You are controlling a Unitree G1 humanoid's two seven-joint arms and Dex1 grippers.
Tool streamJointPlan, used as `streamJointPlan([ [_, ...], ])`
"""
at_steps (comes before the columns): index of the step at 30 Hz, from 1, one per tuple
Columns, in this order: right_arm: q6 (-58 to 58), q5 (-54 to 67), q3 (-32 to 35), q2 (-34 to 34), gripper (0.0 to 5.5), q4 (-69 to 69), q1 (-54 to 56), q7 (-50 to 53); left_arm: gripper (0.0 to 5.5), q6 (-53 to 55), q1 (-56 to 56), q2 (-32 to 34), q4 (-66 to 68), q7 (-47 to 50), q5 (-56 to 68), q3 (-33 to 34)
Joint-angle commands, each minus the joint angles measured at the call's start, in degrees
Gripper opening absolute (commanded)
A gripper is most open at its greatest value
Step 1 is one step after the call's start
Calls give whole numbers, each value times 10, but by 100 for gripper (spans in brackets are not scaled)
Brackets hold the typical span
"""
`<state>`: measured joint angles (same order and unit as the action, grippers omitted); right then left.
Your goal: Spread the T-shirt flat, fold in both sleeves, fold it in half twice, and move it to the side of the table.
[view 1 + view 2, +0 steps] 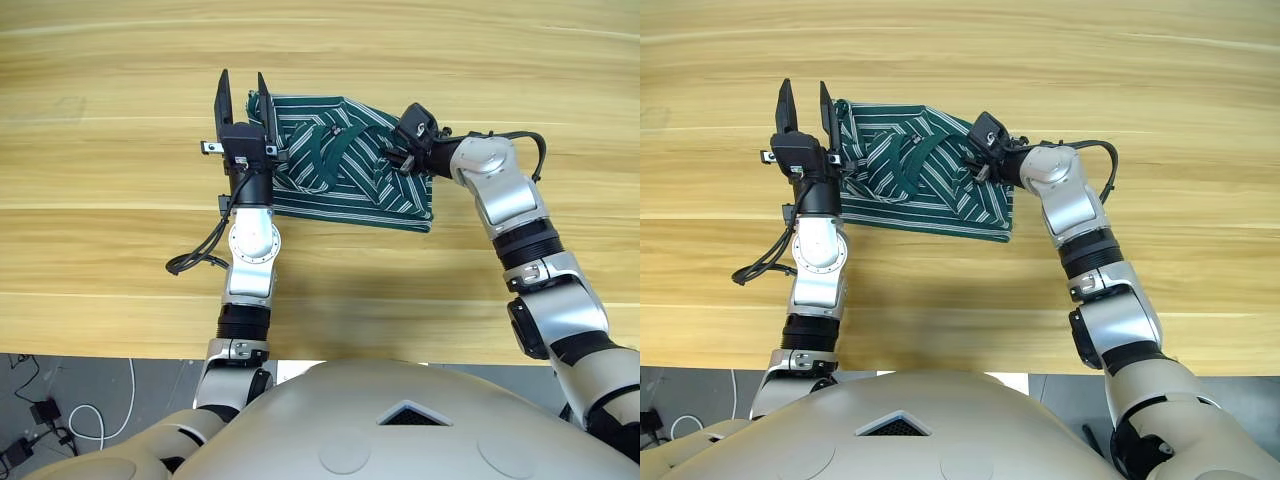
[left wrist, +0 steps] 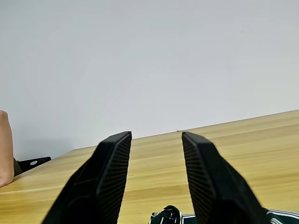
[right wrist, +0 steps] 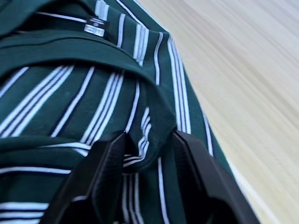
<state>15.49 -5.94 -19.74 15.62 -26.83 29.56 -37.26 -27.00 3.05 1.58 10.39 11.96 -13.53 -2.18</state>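
Pale wood boards run side to side across the tabletop (image 1: 500,60), with a plain white wall (image 2: 149,56) beyond its far edge. The right gripper (image 3: 149,140) sits low on the T-shirt (image 1: 340,170), at the cloth's far right corner. Its two black fingers (image 3: 103,172) are parted around a raised ridge of the green fabric (the fold fills the gap between them). The left gripper (image 1: 243,82) stands at the shirt's left edge, partly open and pointing toward the far side. It holds nothing, and bare wood shows through the gap. It does not touch the cloth, though its body overlaps the shirt's left border as seen from the head.

The T-shirt is dark green with thin white stripes, already gathered into a compact, roughly rectangular bundle. It lies between the two grippers, around the middle of the tabletop. Its near edge is fairly straight. The top layer is rumpled, with the collar band (image 1: 325,150) curling across the middle and a small label (image 3: 96,29) near it. A black cable (image 1: 195,255) loops off the left forearm onto the wood at the near left. Below the tabletop's near edge, a white cord (image 1: 80,410) lies on the grey floor (image 1: 60,380).
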Motion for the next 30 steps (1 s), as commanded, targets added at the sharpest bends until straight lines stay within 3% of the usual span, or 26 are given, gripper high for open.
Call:
streamJointPlan([
  [1, 20, -11, -14, 2, 181, 23, -15, -12, 199, 11, 9, 0, 4, -1, -3, -2],
  [11, 21, -16, -12, 3, 181, 21, -24, -10, 199, 12, 13, 1, 10, -2, -3, -2],
  [23, 13, -17, -6, 5, 1, -7, -24, -7, 204, 17, 12, 2, 11, -4, -6, -10],
  [30, 6, -11, 6, 6, 1, -17, -15, -4, 204, 19, 13, 4, 15, -5, -7, -15],
])
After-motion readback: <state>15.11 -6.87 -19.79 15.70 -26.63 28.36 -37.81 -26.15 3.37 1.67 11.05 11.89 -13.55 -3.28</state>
